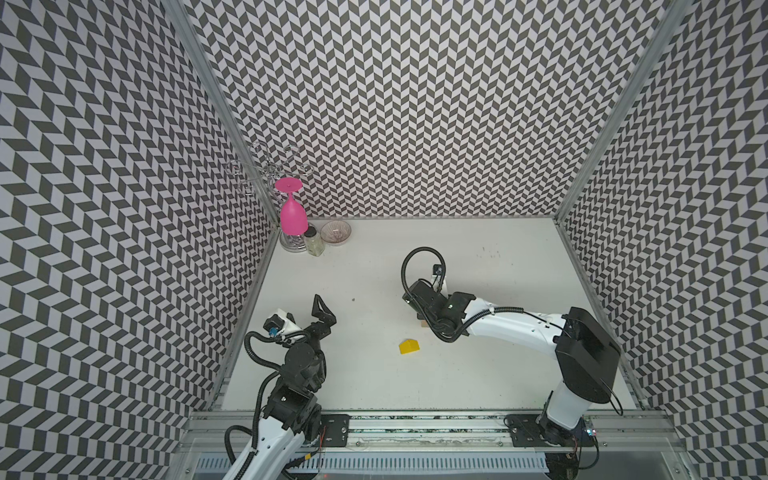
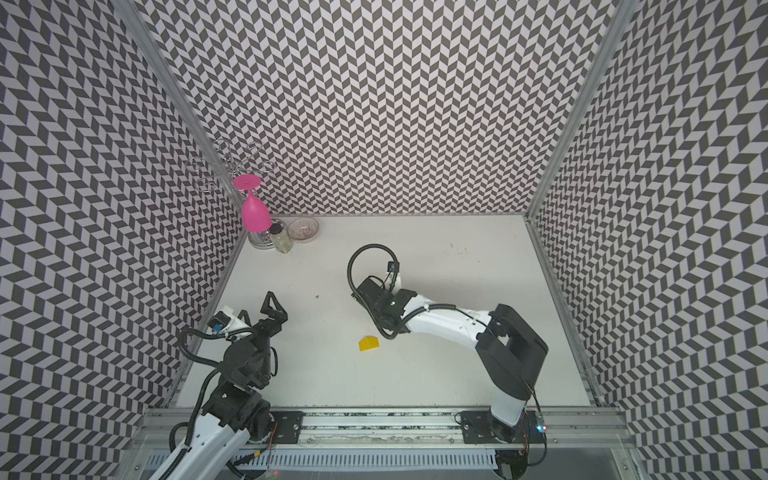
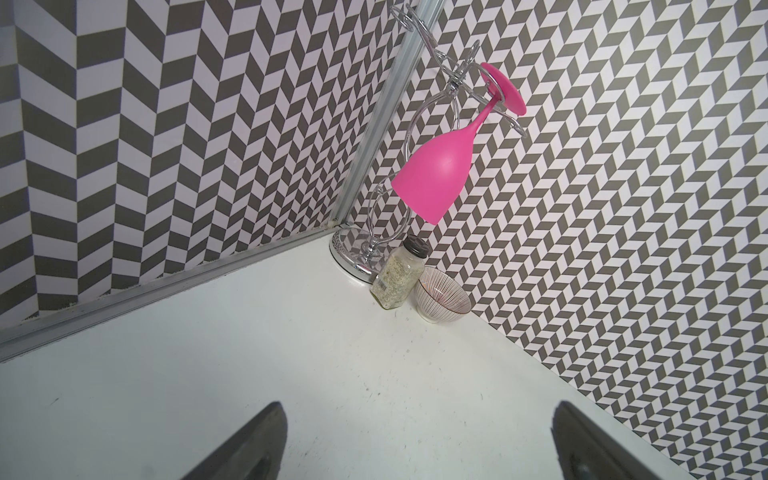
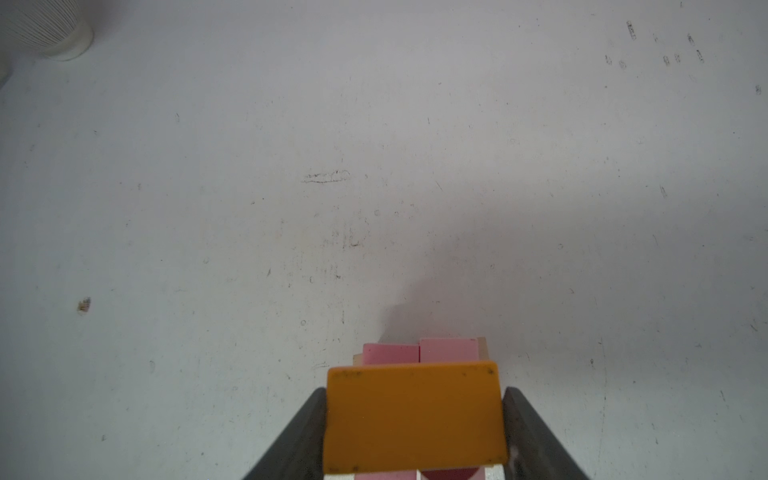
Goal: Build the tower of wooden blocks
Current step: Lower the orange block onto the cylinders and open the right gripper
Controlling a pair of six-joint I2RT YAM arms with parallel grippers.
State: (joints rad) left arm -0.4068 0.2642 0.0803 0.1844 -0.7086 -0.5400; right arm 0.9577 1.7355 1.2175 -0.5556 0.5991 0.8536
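Note:
In the right wrist view my right gripper (image 4: 414, 394) is shut on an orange block (image 4: 415, 419), its dark fingers (image 4: 307, 428) pressed against both short sides. Right under the orange block stands the tower: two pink blocks (image 4: 390, 353), a tan edge (image 4: 483, 347) and a red piece (image 4: 451, 473). In both top views the right wrist (image 1: 430, 299) covers the tower; only a tan sliver (image 1: 422, 323) shows. A yellow house-shaped block (image 1: 409, 346) (image 2: 368, 343) lies alone on the table, nearer the front. My left gripper (image 1: 324, 311) (image 3: 417, 415) is open and empty at the left.
In the back left corner a pink goblet (image 1: 294, 216) hangs upside down on a chrome rack (image 3: 365, 249). Beside it stand a spice jar (image 1: 313, 242) and a striped bowl (image 1: 336, 232). Patterned walls close in the white table (image 1: 498, 374) on three sides.

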